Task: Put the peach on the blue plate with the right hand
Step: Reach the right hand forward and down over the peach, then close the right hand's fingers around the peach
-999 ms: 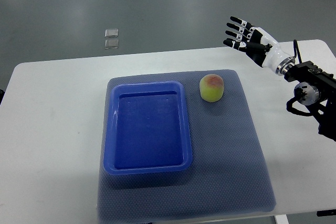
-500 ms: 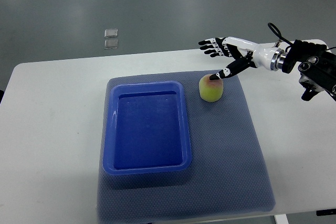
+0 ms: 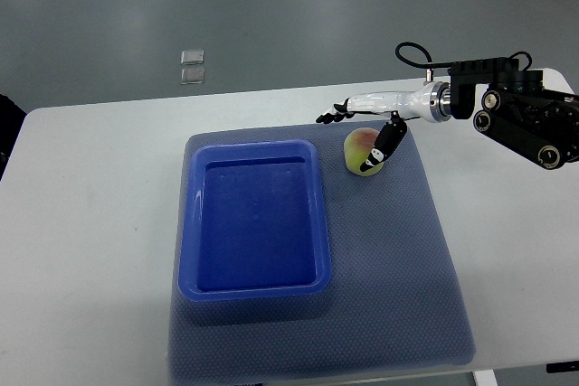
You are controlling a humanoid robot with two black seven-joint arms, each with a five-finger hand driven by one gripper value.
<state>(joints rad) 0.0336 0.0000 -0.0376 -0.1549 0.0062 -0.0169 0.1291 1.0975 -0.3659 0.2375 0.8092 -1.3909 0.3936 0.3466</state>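
The right hand (image 3: 366, 128) brackets the peach (image 3: 360, 150), fingers apart: four beyond it, thumb on its near side, not yet clamped. Round, light and probably bruisable, it wants a gentle mid-body pinch; the blue plate (image 3: 192, 223) lies leftward.

Right hand (image 3: 362, 128) now astride peach (image 3: 362, 150)

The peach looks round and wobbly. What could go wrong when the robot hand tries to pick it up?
1. The round yellow-green peach could roll off across the dark mesh mat: the right hand is open, with the thumb on one side and fingers past the other, so nothing grips it.
2. It could bump the raised rim of the blue rectangular plastic plate, which sits close beside the peach, and drop outside.
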